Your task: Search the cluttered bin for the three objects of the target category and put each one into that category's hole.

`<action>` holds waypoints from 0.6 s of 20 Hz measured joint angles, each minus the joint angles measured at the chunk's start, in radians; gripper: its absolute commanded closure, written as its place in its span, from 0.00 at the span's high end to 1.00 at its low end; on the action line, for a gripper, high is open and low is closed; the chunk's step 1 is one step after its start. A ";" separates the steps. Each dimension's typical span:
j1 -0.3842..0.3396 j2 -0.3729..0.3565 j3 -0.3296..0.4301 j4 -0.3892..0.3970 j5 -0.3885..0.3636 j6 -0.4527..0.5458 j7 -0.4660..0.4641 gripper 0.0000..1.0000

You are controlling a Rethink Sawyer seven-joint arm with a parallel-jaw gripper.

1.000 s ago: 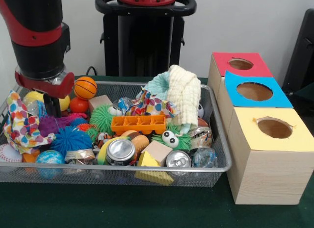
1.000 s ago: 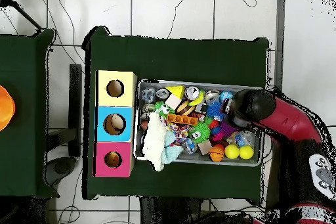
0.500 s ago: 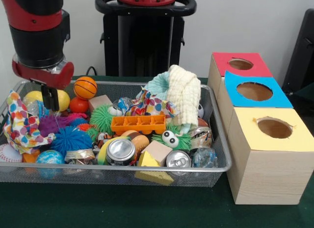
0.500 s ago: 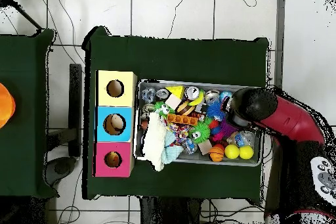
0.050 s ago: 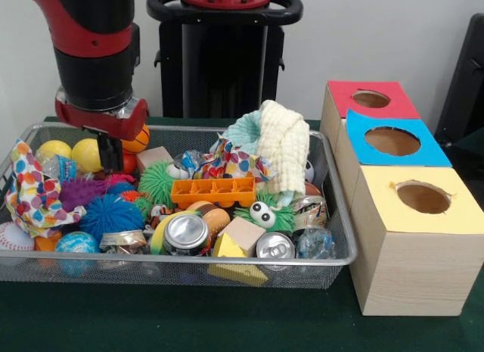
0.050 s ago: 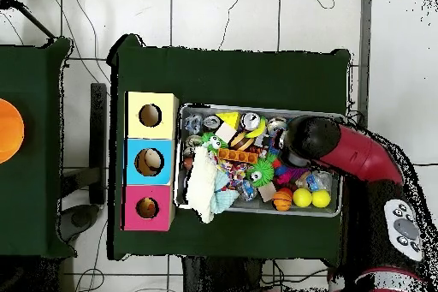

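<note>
From the front, the wire-mesh bin (image 5: 333, 208) is holding spiky balls, crushed cans, an orange tray (image 5: 213, 191) and knitted cloth. The end effector (image 5: 110, 151) is hovering over it, grip state unclear. Overhead, three round-holed wooden boxes (image 6: 150, 160) are sitting beside the bin.

I count 3 holed boxes (image 5: 401, 208), 2 yellow balls (image 5: 72, 153), 2 upright cans (image 5: 186, 233) and 1 wire bin (image 5: 344, 238) below me.
</note>
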 measured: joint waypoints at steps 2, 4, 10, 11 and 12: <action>0.001 0.000 0.000 0.000 0.000 0.000 0.000 0.00; -0.002 0.000 0.001 0.000 0.000 0.000 0.000 0.00; -0.026 0.000 0.003 0.000 0.000 0.000 0.000 0.00; -0.029 0.000 0.003 -0.001 0.000 0.000 0.000 0.00; -0.038 0.000 0.003 -0.002 0.000 0.000 0.000 0.00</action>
